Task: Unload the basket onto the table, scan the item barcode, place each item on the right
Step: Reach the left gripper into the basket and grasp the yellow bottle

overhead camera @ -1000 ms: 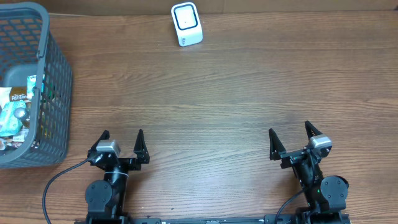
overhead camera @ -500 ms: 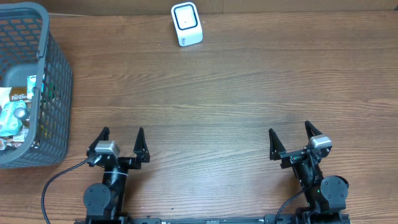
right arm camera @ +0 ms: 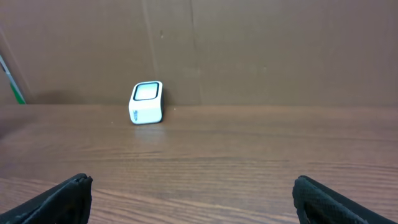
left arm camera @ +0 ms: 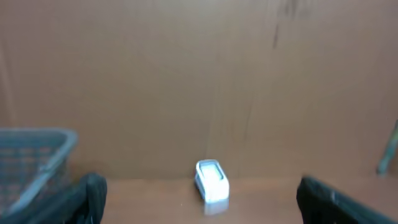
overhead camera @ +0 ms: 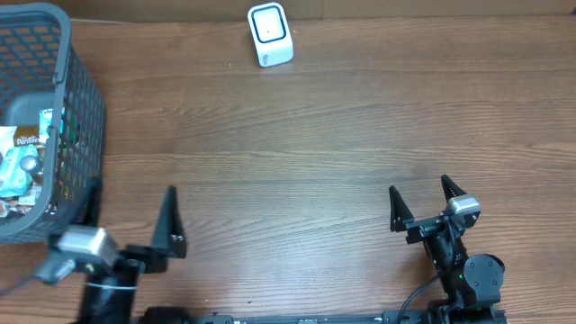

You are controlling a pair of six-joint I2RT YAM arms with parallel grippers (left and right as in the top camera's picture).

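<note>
The white barcode scanner [overhead camera: 270,34] stands upright at the table's far edge; it also shows in the left wrist view [left arm camera: 212,180] and the right wrist view [right arm camera: 147,102]. The items, several snack packets [overhead camera: 22,155], lie inside the grey mesh basket [overhead camera: 79,108] at the far left. My left gripper [overhead camera: 132,205] is open and empty at the near left, just beside the basket's near right corner; its dark fingers [left arm camera: 92,194] frame a blurred view. My right gripper [overhead camera: 419,189] is open and empty at the near right, well apart from everything.
The basket's wall [left arm camera: 32,160] rises at the left of the left wrist view. A brown cardboard wall [right arm camera: 249,50] stands behind the scanner. Bare wood table [overhead camera: 306,135] lies between the grippers and the scanner.
My left arm has swung to the left, toward the basket, still open. The right arm, scanner and basket have not moved.
</note>
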